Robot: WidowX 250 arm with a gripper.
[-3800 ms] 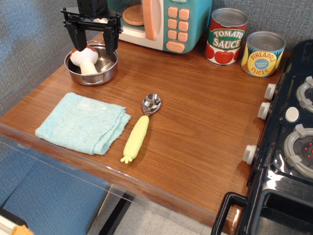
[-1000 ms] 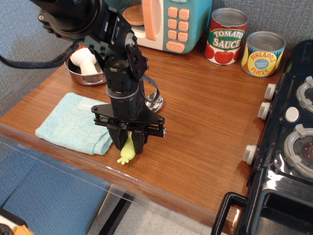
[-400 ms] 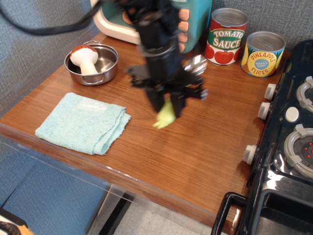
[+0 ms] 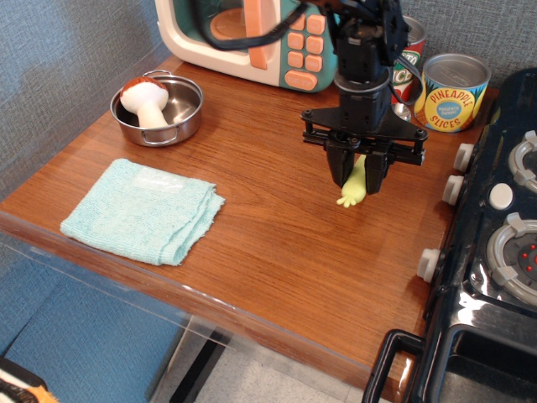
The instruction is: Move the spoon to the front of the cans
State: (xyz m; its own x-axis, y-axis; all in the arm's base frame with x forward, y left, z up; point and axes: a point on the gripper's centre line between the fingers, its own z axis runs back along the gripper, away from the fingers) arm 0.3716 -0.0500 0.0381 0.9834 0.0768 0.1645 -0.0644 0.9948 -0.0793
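My gripper (image 4: 359, 175) is shut on the spoon's pale yellow-green handle (image 4: 353, 190), and the nubbed end sticks out below the fingers. The silver bowl (image 4: 402, 112) shows behind the arm, near the cans. The spoon is held at or just above the wooden counter (image 4: 277, 243); I cannot tell which. The Pineapple Slices can (image 4: 451, 92) stands at the back right. The Tomato Sauce can (image 4: 409, 60) is mostly hidden behind the arm. The gripper is in front of both cans.
A steel pot (image 4: 168, 117) with a white mushroom toy (image 4: 143, 98) stands at the back left. A light blue cloth (image 4: 143, 210) lies front left. A toy microwave (image 4: 252, 38) is at the back. A black toy stove (image 4: 495, 235) fills the right side.
My gripper went from the pot to the spoon, closed on its handle, and carried it right and back across the counter toward the cans.
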